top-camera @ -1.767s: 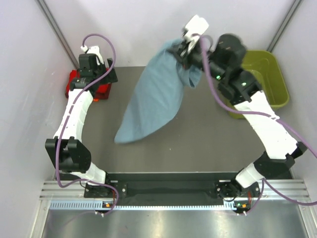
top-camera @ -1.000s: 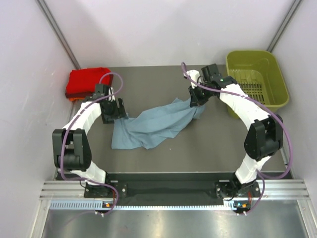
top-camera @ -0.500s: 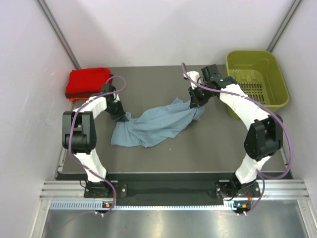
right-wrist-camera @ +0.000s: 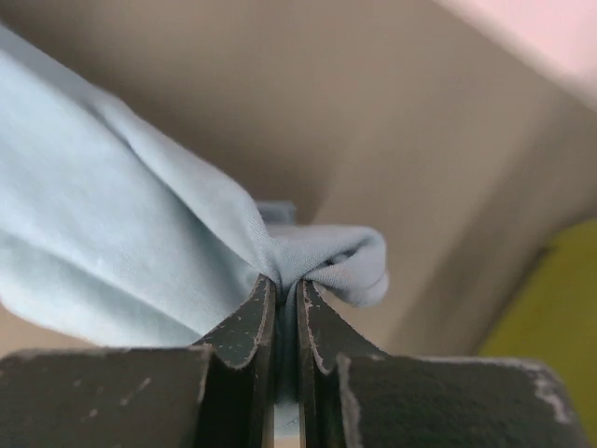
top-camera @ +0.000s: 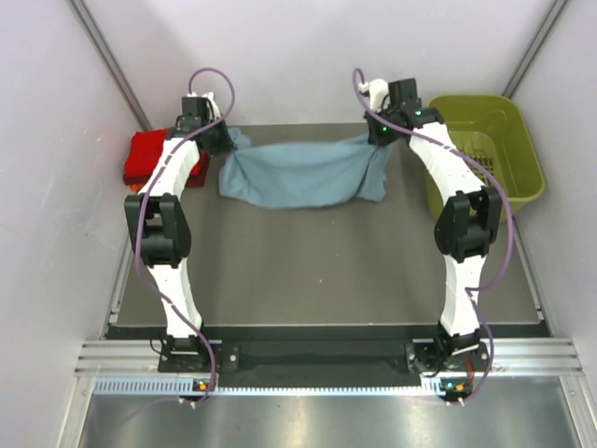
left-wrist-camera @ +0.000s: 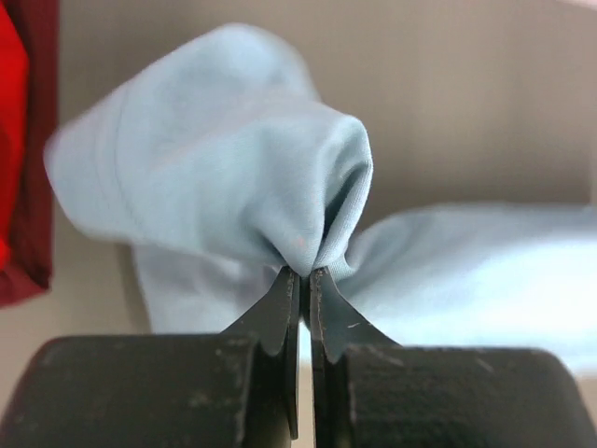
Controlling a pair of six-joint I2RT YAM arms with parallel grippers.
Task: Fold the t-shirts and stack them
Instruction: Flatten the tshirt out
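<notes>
The blue shirt (top-camera: 300, 175) hangs stretched sideways along the far edge of the tabletop (top-camera: 317, 271), held up at both ends and sagging in the middle. From above I cannot tell whether its lower edge rests on the surface.

The left gripper (top-camera: 216, 140) is at the shirt's left end, near the far left corner. Its jaws are closed tight on a pinched fold of the cloth. The right gripper (top-camera: 381, 133) is at the shirt's right end, its jaws likewise clamped on a bunched fold. Both arms reach out nearly straight from the near edge.

The red shirts (top-camera: 149, 159) lie folded in the far left corner, just beside the left gripper and partly covered by that arm. The olive basket (top-camera: 504, 154) stands at the far right corner, with the right arm crossing its near-left side.

The top view gives the whole spread of the shirt but hides the jaws under the wrists. The left wrist view shows the two fingertips meeting, the cloth ballooning up out of them, and at the picture's left edge bright red cloth lying on dark red. The right wrist view shows its fingertips closed with only a thin layer of blue between them, a small loop of hem poking out to the right, and a blurred patch of the basket's green low on the right.
</notes>
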